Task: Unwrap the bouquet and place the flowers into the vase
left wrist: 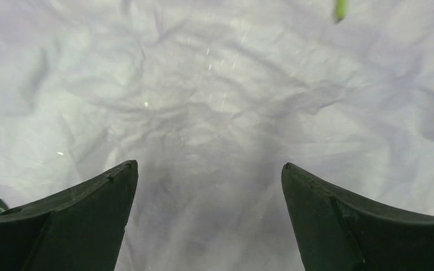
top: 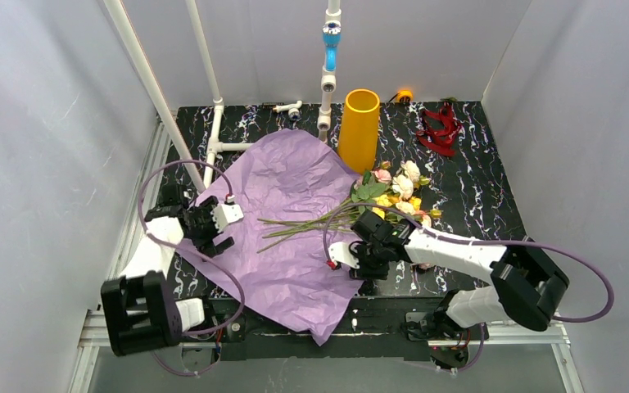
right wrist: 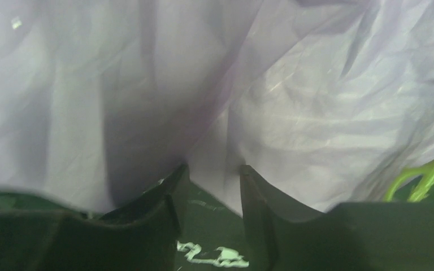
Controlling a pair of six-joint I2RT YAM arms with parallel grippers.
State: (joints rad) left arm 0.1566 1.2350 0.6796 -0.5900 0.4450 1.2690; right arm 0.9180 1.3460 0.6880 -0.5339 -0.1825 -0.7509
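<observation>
Paper (top: 282,213) lies flat, flowers (top: 397,192) across its right edge near the vase (top: 359,127), left gripper (left wrist: 209,166) gaping over the sheet, right gripper (right wrist: 213,169) half-parted at that edge, nothing pinched yet: nip paper only, clear of stems (top: 303,223), and drag it out low.

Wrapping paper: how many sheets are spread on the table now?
1: the purple sheet lies open across the middle, under the flower stems. Another beneath it could be hidden.
</observation>
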